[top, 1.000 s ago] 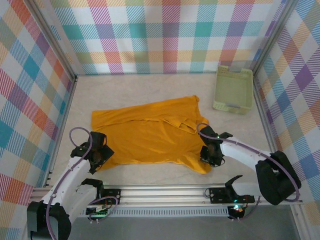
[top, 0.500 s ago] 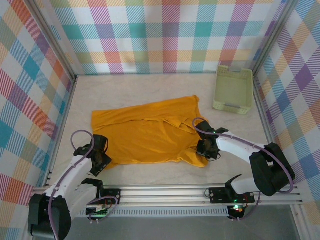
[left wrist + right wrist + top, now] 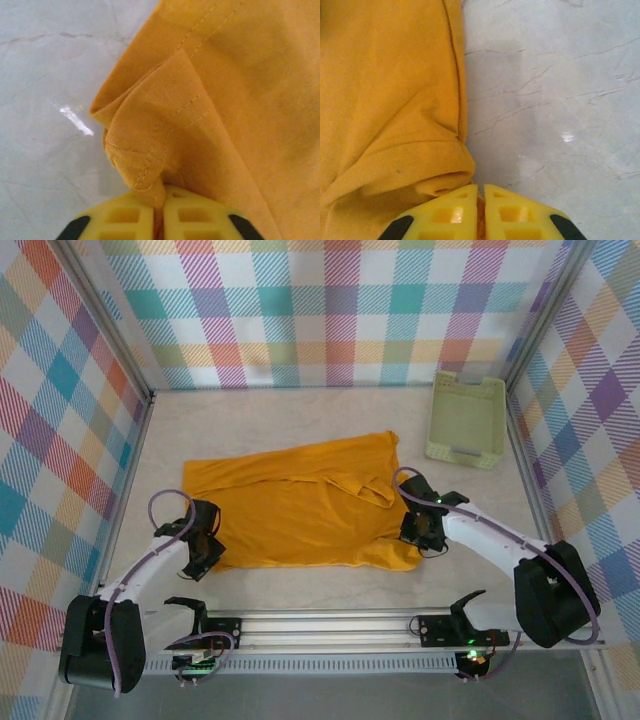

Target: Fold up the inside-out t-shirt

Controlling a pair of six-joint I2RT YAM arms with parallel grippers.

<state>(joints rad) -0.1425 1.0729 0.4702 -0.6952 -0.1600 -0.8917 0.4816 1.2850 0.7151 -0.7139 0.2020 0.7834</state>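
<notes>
We see left claw (image 3: pixel 159 202) pinching a hemmed corner of the t-shirt (image 3: pixel 290 510), right claw (image 3: pixel 481 195) pinching its other near edge; it's spread on the surface (image 3: pixel 300 420).

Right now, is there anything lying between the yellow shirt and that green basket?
No. In the top view, a strip of bare table separates the t-shirt from the basket.

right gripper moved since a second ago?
Yes. The right gripper has shifted away from the arm bases, closer to the basket, and is shut on the t-shirt.
</notes>
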